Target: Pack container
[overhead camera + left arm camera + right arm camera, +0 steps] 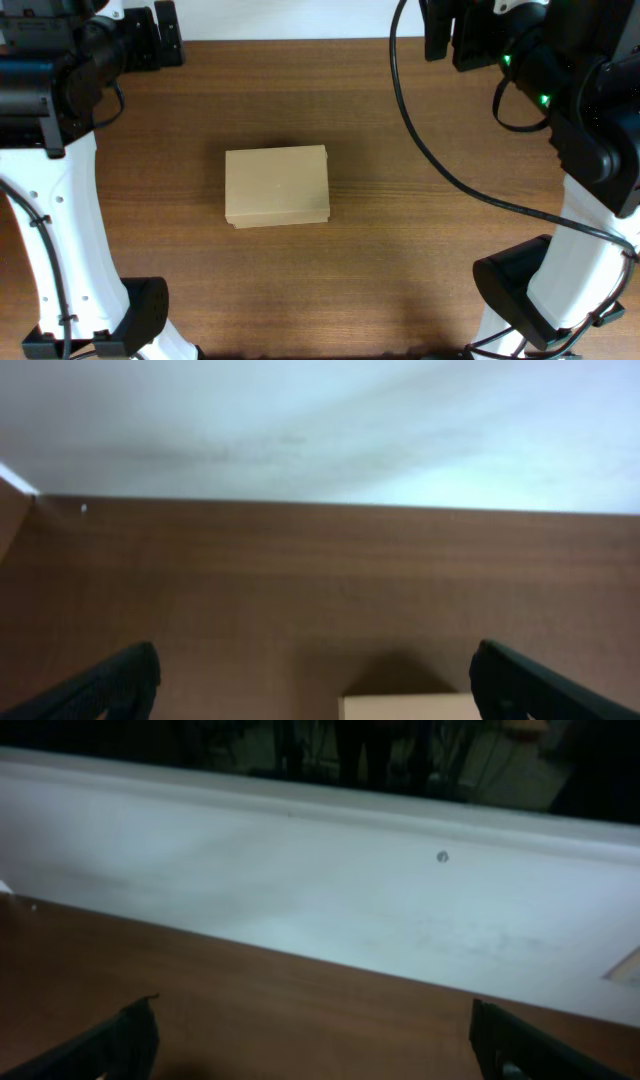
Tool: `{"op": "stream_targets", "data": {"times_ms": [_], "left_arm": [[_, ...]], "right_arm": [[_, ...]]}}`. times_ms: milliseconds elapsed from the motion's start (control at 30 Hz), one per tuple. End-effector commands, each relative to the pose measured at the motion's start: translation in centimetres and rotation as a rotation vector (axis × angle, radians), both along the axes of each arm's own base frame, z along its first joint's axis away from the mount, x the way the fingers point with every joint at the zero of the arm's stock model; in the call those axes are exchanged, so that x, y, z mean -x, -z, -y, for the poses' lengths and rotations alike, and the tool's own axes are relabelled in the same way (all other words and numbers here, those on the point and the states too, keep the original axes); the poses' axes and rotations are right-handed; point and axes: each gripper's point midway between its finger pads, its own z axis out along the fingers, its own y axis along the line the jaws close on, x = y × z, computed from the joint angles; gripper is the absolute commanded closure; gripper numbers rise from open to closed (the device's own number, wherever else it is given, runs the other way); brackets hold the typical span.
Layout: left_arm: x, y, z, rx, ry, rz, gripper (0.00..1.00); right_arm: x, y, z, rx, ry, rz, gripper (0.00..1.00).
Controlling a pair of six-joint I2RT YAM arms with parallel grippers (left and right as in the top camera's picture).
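Note:
The container [277, 186] is a small tan cardboard box lying closed in the middle of the wooden table. Its top edge shows at the bottom of the left wrist view [405, 707]. My left gripper [315, 685] is open and empty, held at the far left corner of the table [150, 40], well away from the box. My right gripper [315, 1045] is open and empty at the far right [450, 35], looking at bare table and the wall. The box does not show in the right wrist view.
The brown wooden table [400, 250] meets a white wall [320, 880] at its far edge. The white arm bases stand at the front left [60, 280] and front right [580, 290] corners. No other objects lie on the table.

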Motion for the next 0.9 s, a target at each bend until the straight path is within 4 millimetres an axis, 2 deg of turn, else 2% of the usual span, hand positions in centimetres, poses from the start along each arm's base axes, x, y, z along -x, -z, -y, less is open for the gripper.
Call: {"op": "stream_targets", "data": {"times_ms": [0,267,467,600,700,867], "left_arm": [[0.6,0.1,-0.3,-0.008,-0.011,-0.015,0.01],[1.4,1.1,-0.3,-0.009,-0.011,-0.065,0.00],[1.4,1.1,-0.3,-0.009,-0.011,-0.066,0.00],[1.4,1.1,-0.3,-0.009,-0.011,-0.066,0.00],[1.4,1.1,-0.3,-0.009,-0.011,-0.066,0.00],[1.4,1.1,-0.3,-0.009,-0.011,-0.066,0.00]], "right_arm": [[0.0,0.8,0.0,0.010,0.006,-0.030,0.01],[0.0,0.8,0.0,0.010,0.006,-0.031,0.01],[0.4,0.7,0.1,0.023,0.000,-0.027,0.01],[3.1,-0.7,0.9,0.012,-0.011,-0.012,0.01],[6.1,-1.6,1.9,0.010,-0.014,-0.007,0.01],[10.5,-3.1,4.3,-0.020,0.012,0.060,0.01]]}}
